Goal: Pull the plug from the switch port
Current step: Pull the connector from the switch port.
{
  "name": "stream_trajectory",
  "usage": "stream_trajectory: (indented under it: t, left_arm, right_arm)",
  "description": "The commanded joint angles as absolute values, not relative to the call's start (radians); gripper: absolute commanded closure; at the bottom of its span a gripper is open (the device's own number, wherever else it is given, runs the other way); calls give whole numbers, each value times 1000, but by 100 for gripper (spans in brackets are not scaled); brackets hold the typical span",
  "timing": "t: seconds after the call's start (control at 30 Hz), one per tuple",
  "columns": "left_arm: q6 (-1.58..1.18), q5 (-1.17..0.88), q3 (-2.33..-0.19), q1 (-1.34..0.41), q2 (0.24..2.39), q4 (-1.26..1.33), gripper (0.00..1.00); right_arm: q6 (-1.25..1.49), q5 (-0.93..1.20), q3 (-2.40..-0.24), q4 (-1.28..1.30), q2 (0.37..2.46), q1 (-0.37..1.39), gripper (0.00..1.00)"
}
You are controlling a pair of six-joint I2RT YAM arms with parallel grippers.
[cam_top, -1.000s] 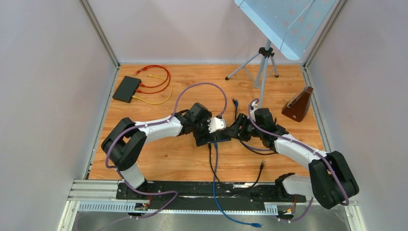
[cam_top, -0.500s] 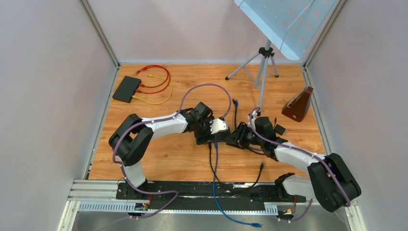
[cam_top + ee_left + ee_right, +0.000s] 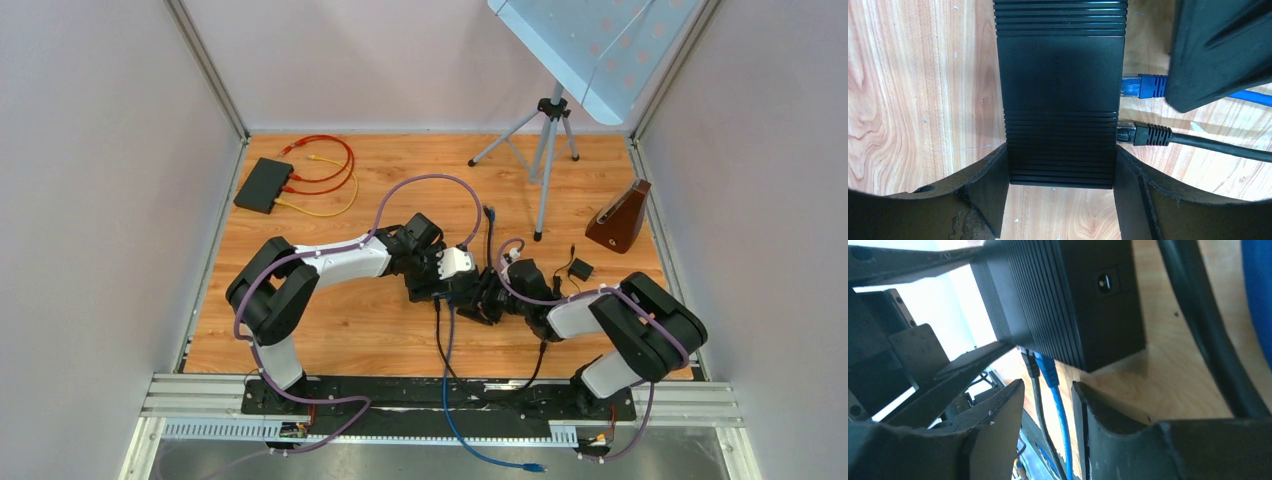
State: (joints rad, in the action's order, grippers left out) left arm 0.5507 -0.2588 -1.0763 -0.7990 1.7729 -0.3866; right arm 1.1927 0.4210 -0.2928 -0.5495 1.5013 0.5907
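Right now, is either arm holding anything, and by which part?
The left fingers clamp the black switch by two opposite sides, near one end. The right fingers stand apart by the plugged cables, apparently gripping nothing.

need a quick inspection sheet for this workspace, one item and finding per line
surface: wood-grain table top, no spills seen
job's things: black ribbed switch box lies flat; blue plug and black plug both seated in its side
clutter: second black box with red and yellow leads, grey tripod, brown wedge-shaped block, small black adapter
grippers: left gripper clamps the switch box's sides; right gripper jaws apart near the plugs, no grip seen
cables: blue cable and black cable trail toward the near edge; purple arm cable loops above
surroundings: pale grey walls, tilted light panel
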Motion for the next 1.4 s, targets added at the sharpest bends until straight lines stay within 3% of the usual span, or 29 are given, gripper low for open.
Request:
stream_trajectory:
  t: [0.0, 0.17, 0.4, 0.6, 0.83, 1.23, 1.3, 1.37]
  left_arm:
    - [518, -310, -1077, -816, 1746, -437, 35]
    - [509, -318, -1083, -816, 1753, -442, 36]
    - [506, -323, -1084, -816, 1754, -450, 37]
    - [507, -323, -1090, -816, 1758, -459, 38]
    - [499, -318, -1089, -816, 1758, -465, 38]
    - [505, -328, -1100, -818, 1767, -482, 39]
    - [503, -327, -1100, -818, 1768, -482, 40]
    - [499, -323, -1100, -817, 1769, -482, 40]
  right_arm:
    - [1218, 272, -274, -783, 1573, 606, 54]
    - [1237, 288, -280, -979, 1727, 609, 54]
    - [1294, 289, -194, -1244, 1844, 609, 71]
    - [1254, 270, -191, -1126, 1750, 609, 60]
    - [1226, 259, -282, -829, 1679, 607, 63]
    - [1229, 339, -291, -992, 1777, 607, 78]
    - [1221, 338, -286, -997, 1773, 607, 76]
    - [1207, 337, -279, -1008, 1763, 607, 68]
